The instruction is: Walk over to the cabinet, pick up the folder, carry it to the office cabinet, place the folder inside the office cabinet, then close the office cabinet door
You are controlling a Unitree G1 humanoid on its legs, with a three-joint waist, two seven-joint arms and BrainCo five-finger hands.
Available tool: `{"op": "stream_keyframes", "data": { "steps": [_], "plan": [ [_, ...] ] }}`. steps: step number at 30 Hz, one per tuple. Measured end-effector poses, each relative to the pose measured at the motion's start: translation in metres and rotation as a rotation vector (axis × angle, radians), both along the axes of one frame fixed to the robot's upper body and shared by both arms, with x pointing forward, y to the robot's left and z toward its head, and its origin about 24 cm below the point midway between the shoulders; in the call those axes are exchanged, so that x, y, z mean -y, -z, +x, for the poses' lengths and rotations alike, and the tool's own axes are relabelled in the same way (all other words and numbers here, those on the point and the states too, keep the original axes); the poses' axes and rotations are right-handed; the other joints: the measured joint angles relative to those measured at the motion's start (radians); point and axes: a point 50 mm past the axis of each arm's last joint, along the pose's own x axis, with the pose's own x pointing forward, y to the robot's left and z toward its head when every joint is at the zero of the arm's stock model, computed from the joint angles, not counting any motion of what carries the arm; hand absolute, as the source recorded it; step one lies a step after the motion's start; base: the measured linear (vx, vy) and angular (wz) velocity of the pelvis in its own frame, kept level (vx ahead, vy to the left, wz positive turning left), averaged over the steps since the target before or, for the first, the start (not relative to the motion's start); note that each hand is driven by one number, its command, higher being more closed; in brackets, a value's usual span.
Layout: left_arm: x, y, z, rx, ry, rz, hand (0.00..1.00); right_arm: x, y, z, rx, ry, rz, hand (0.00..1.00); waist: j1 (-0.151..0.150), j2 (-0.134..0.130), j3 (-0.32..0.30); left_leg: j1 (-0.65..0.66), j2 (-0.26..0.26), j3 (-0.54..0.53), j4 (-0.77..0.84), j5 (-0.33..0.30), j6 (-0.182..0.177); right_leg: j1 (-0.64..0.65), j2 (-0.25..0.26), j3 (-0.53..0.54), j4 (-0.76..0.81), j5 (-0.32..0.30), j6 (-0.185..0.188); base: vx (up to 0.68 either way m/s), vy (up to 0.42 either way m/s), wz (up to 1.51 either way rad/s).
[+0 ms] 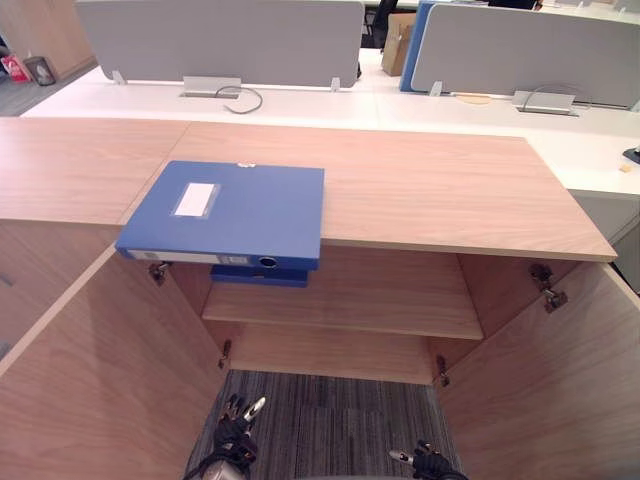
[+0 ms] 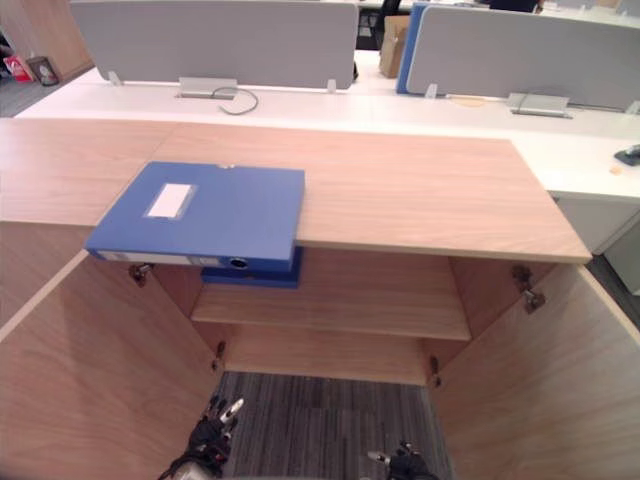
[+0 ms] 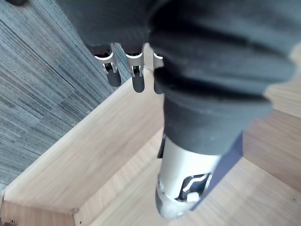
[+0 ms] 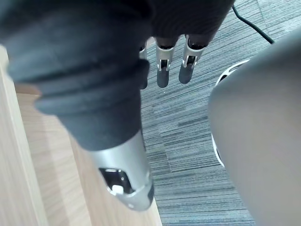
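Office. White tables (image 1: pixel 300 105) with grey divider screens (image 1: pixel 220 40); low wood-grain cabinet (image 1: pixel 430 190), doors open, shelf (image 1: pixel 350 310) inside; blue folder (image 1: pixel 225 210) on its top; grey striped carpet (image 1: pixel 330 420); cardboard box (image 1: pixel 400 40) behind.

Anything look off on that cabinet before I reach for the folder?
Yes: the blue folder lies flat on the cabinet top with its front edge overhanging the open compartment. A second blue folder shows just beneath it, inside.
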Motion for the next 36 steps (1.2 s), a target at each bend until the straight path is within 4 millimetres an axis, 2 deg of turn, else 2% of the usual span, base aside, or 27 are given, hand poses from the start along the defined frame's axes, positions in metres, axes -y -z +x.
{"op": "stream_keyframes", "data": {
  "steps": [6,11,14,16,18,22,24,28,32,33,36],
  "plan": [
    [0.004,-0.035,0.016,0.194,0.075,0.036,0.00,-0.002,0.000,-0.001,-0.004,-0.002,0.005,0.00,0.011,-0.015,-0.001,-0.033,-0.057,-0.065,0.001,0.027,0.020,0.041,-0.043,-0.064,-0.071,0.050,0.025,-0.06,0.121,0.39],
    [-0.005,-0.050,0.014,0.238,0.059,0.126,0.00,-0.008,0.001,-0.002,-0.008,0.003,0.012,0.00,0.040,-0.028,0.002,-0.065,-0.088,-0.157,-0.002,0.052,0.040,0.065,-0.069,-0.155,-0.089,0.069,0.035,-0.11,0.054,0.54],
    [-0.013,-0.064,0.013,0.262,0.000,0.195,0.00,-0.011,0.002,-0.004,-0.017,0.010,0.009,0.00,0.061,-0.042,0.010,-0.082,-0.103,-0.216,-0.012,0.079,0.032,0.081,-0.083,-0.219,-0.085,0.071,0.037,-0.14,-0.001,0.62],
    [-0.020,-0.078,0.019,0.295,-0.037,0.269,0.00,-0.012,0.003,-0.008,-0.030,0.020,-0.002,0.00,0.073,-0.048,0.013,-0.099,-0.109,-0.249,-0.013,0.089,0.025,0.084,-0.091,-0.252,-0.082,0.071,0.037,-0.14,-0.004,0.55],
    [-0.029,-0.100,0.025,0.352,-0.092,0.378,0.00,-0.013,0.003,-0.008,-0.038,0.031,-0.019,0.00,0.085,-0.056,0.019,-0.103,-0.112,-0.280,-0.019,0.095,0.017,0.092,-0.093,-0.283,-0.081,0.071,0.037,-0.12,-0.011,0.40],
    [-0.031,-0.135,0.035,0.471,-0.142,0.522,0.00,-0.015,0.003,-0.010,-0.044,0.038,-0.042,0.00,0.090,-0.061,0.018,-0.100,-0.110,-0.291,-0.021,0.104,0.008,0.103,-0.090,-0.297,-0.084,0.071,0.037,-0.05,-0.014,0.12],
    [-0.027,-0.155,0.040,0.537,-0.154,0.608,0.00,-0.016,0.003,-0.011,-0.044,0.061,-0.043,0.00,0.090,-0.068,0.015,-0.100,-0.106,-0.289,-0.026,0.107,0.007,0.103,-0.087,-0.296,-0.088,0.071,0.037,0.00,0.000,0.00],
    [-0.013,-0.176,0.048,0.625,-0.131,0.695,0.00,-0.021,0.003,-0.013,-0.047,0.031,-0.047,0.00,0.091,-0.086,0.003,-0.097,-0.097,-0.279,-0.028,0.111,0.011,0.103,-0.074,-0.291,-0.105,0.076,0.034,0.05,-0.017,-0.07],
    [0.023,-0.208,0.062,0.807,-0.030,0.780,0.00,-0.025,0.003,-0.011,-0.047,0.007,-0.053,0.00,0.091,-0.093,-0.008,-0.096,-0.087,-0.258,-0.028,0.108,0.005,0.104,-0.059,-0.274,-0.135,0.088,0.028,0.05,-0.017,-0.14],
    [0.039,-0.220,0.069,0.893,0.017,0.773,0.00,-0.026,0.003,-0.011,-0.048,0.005,-0.054,0.00,0.090,-0.091,-0.017,-0.095,-0.082,-0.248,-0.029,0.105,0.001,0.103,-0.052,-0.263,-0.147,0.094,0.026,0.03,-0.013,-0.24],
    [0.053,-0.235,0.077,0.993,0.076,0.843,0.00,-0.026,0.004,-0.013,-0.055,-0.020,-0.063,0.00,0.084,-0.080,-0.036,-0.079,-0.064,-0.207,-0.035,0.097,-0.008,0.100,-0.035,-0.215,-0.165,0.104,0.016,0.01,-0.013,-0.43]
  ]
}}
